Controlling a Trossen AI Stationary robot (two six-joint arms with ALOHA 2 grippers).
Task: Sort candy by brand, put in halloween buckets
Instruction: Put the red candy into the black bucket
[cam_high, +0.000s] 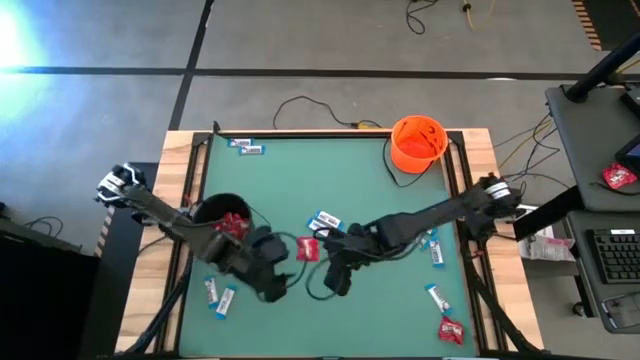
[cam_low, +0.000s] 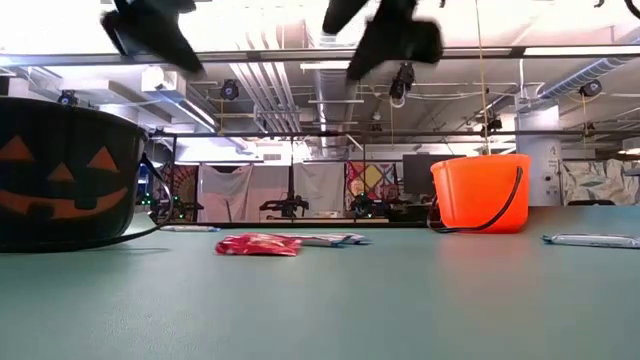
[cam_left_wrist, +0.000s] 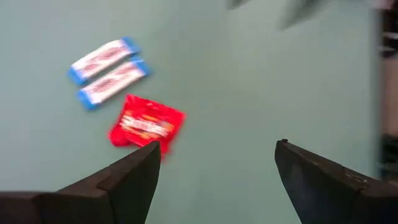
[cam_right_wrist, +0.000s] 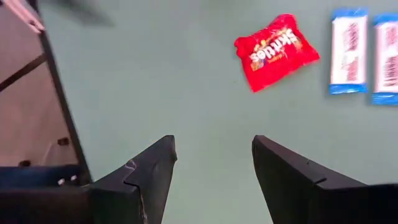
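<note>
A red packet (cam_high: 307, 249) lies at centre frame beside two white-and-blue bars (cam_high: 325, 222). The black bucket (cam_high: 222, 215), centre-left, appears to hold red packets. The orange bucket (cam_high: 417, 142) stands upper right. The left gripper (cam_left_wrist: 214, 165) and the right gripper (cam_right_wrist: 213, 158) hover above the mat, both partly open.

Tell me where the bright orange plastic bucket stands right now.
In the high view the bright orange plastic bucket stands at the table's far right corner, by the wooden edge, apart from the candy. The low view shows it upright, right of centre.
</note>
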